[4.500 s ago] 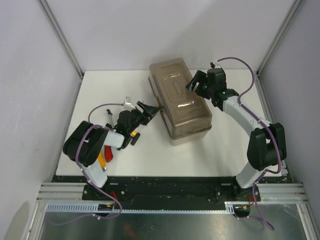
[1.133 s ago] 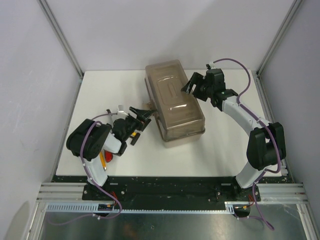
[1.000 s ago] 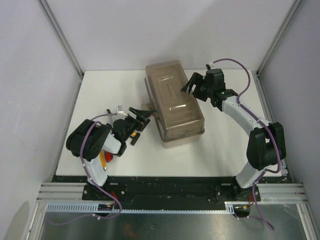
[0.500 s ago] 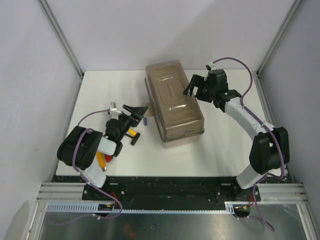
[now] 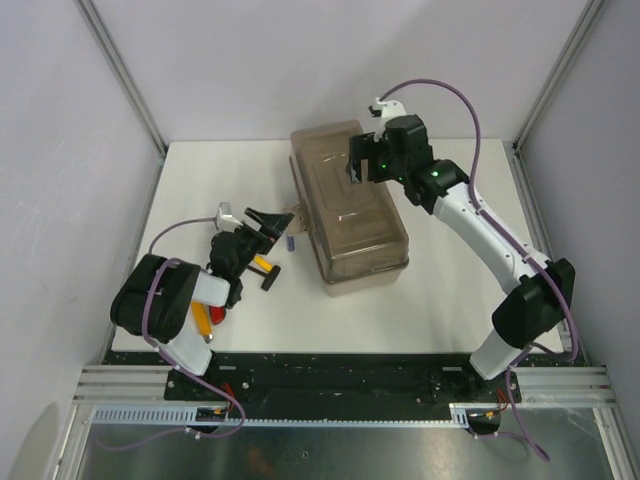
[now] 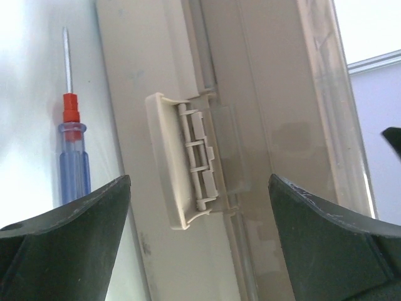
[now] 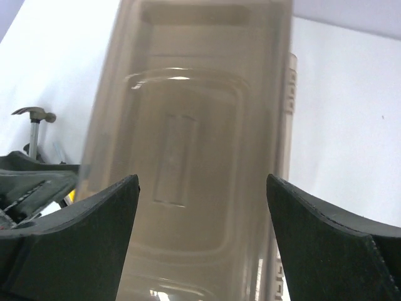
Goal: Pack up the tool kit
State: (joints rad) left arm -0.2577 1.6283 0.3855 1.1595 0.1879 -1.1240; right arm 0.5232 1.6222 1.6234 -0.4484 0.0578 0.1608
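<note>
The tool kit's beige box (image 5: 350, 205) lies shut under its brownish translucent lid (image 7: 188, 157) in the middle of the table. Over the lid's far end hovers my right gripper (image 5: 358, 168), open and holding nothing (image 7: 200, 238). My left gripper (image 5: 272, 222) is open too, a short way off the box's left side, facing its beige latch (image 6: 182, 160), which stands flipped outward. Between its fingers (image 6: 62, 238) there is nothing. A blue-handled screwdriver (image 6: 74, 163) with a red collar lies on the table along that wall (image 5: 290, 240).
A small hammer (image 5: 228, 213) lies by the left wrist and shows in the right wrist view (image 7: 34, 116). A yellow-handled tool (image 5: 262, 264) and red and yellow tools (image 5: 205, 318) lie under the left arm. White walls and metal posts ring the table.
The right gripper has lifted and swung left, from the box's right side to above the lid. The left gripper has backed a little away from the box wall. The box has not moved over the last second.
</note>
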